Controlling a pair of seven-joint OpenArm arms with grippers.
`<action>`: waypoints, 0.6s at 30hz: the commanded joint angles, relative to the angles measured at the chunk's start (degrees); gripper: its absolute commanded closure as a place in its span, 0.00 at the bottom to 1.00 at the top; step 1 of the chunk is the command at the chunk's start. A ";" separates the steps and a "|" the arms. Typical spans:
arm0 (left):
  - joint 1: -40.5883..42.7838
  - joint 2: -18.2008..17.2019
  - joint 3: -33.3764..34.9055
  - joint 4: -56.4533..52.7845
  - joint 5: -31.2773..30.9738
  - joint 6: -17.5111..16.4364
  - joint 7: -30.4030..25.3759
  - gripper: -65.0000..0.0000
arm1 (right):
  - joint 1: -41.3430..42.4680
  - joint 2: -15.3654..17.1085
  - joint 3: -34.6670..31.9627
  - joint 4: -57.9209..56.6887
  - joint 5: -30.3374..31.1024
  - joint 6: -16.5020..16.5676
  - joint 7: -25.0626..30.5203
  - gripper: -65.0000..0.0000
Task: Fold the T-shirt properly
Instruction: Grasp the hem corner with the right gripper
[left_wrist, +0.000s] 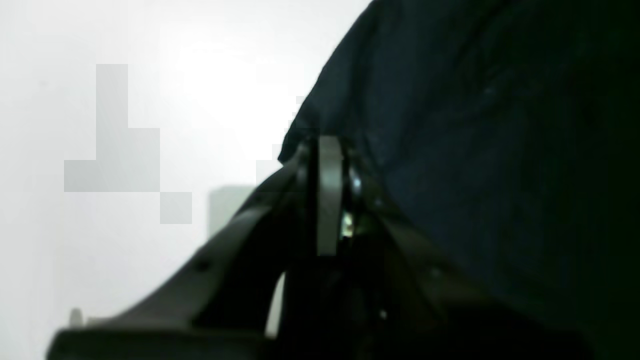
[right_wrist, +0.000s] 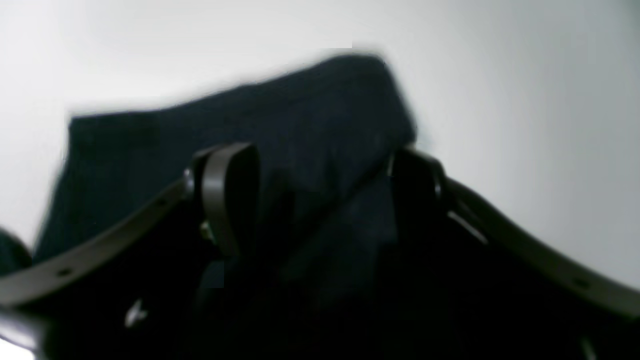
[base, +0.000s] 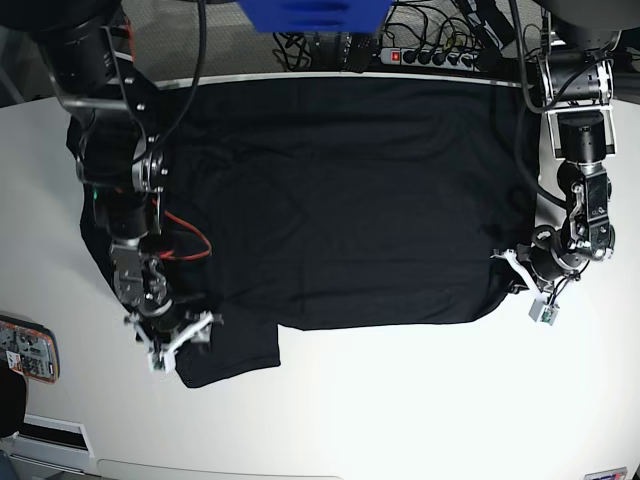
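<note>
The black T-shirt (base: 350, 200) lies spread flat on the white table (base: 400, 400), with one sleeve (base: 230, 355) sticking out at the near left. My right gripper (base: 180, 340) hovers at that sleeve, open, and in the right wrist view the fingers (right_wrist: 225, 195) straddle a fold of the T-shirt (right_wrist: 310, 125). My left gripper (base: 512, 268) is at the shirt's right edge. In the left wrist view its fingers (left_wrist: 327, 165) are pressed together at the hem of the T-shirt (left_wrist: 475, 150), pinching the cloth edge.
A small colourful flat object (base: 25, 350) lies at the table's left edge. A power strip (base: 420, 55) with cables runs behind the table's far edge, beside something blue (base: 310, 12). White tabletop stretches along the near side and both sides.
</note>
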 joint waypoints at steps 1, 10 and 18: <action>-1.46 -0.98 -0.42 0.97 -0.69 -0.03 -1.10 1.00 | 1.41 0.44 0.13 0.77 0.47 0.14 1.41 0.38; -1.72 -0.98 -0.24 0.97 -0.69 -0.03 -1.19 1.00 | -0.79 0.26 -0.04 1.21 0.47 0.14 1.41 0.38; -1.55 -0.98 -0.33 0.97 -0.69 -0.03 -1.19 1.00 | -0.79 -2.64 -0.22 1.21 0.38 0.14 1.23 0.38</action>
